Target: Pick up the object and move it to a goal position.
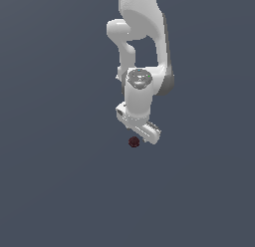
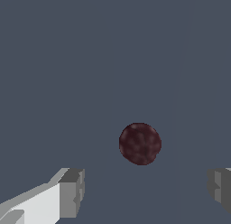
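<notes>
The white Panda gripper (image 1: 141, 133) hangs over the flat dark grey-blue floor (image 1: 60, 191), and the small dark red, roundish, bumpy-skinned ball (image 1: 134, 142) sits on that floor just beside it, a little toward the exterior view's left and nearer the camera than the finger bar. In that view ball and gripper look close but apart — no contact I can make out.

Wrist view settles the key relation: the two grey finger pads (image 2: 72, 191) stand wide apart at the edges of the picture, and the ball (image 2: 140, 143) shows in the span between them but beyond the pad tips, not yet level with them. It also sits nearer one pad than the other — off-centre w.r.t. the gap, tho still inside it. So the jaws are spread, holding nothing.

The ball is round, so no long axis to line up with; closing direction shouldn't matter much. What counts, imo, is getting the gap centred over the ball and then dropping straight down until the pads flank it.

Judgement: this is the approach stage, pick not yet done, goal move all ahead. No goal marker shows in either view. Main risk looks like a pad tip clipping the ball on the way down and rolling it away, since it's small, round and free on a smooth floor.
</notes>
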Controlling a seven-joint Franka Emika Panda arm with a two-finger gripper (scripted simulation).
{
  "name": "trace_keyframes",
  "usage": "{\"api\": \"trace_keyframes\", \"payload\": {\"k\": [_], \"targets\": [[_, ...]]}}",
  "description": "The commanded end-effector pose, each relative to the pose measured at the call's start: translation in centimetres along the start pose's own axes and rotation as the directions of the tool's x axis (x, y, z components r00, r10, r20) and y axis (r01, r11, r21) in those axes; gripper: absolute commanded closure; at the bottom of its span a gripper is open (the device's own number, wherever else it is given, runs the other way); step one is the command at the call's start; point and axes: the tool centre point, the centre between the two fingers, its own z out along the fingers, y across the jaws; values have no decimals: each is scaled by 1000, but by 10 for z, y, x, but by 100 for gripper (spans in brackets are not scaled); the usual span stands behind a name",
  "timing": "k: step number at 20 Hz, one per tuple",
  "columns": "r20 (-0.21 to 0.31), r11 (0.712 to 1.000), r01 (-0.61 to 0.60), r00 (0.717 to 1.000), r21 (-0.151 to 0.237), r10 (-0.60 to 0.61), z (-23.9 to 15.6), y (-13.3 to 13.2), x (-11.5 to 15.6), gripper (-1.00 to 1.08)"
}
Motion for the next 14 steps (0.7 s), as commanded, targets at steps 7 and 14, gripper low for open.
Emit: {"api": "trace_keyframes", "payload": {"k": [7, 14], "targets": [[-6, 972, -235, 972, -7, 235, 16, 4, -1, -92], [-14, 917, -398, 917, -11, 398, 28, 8, -1, -92]]}}
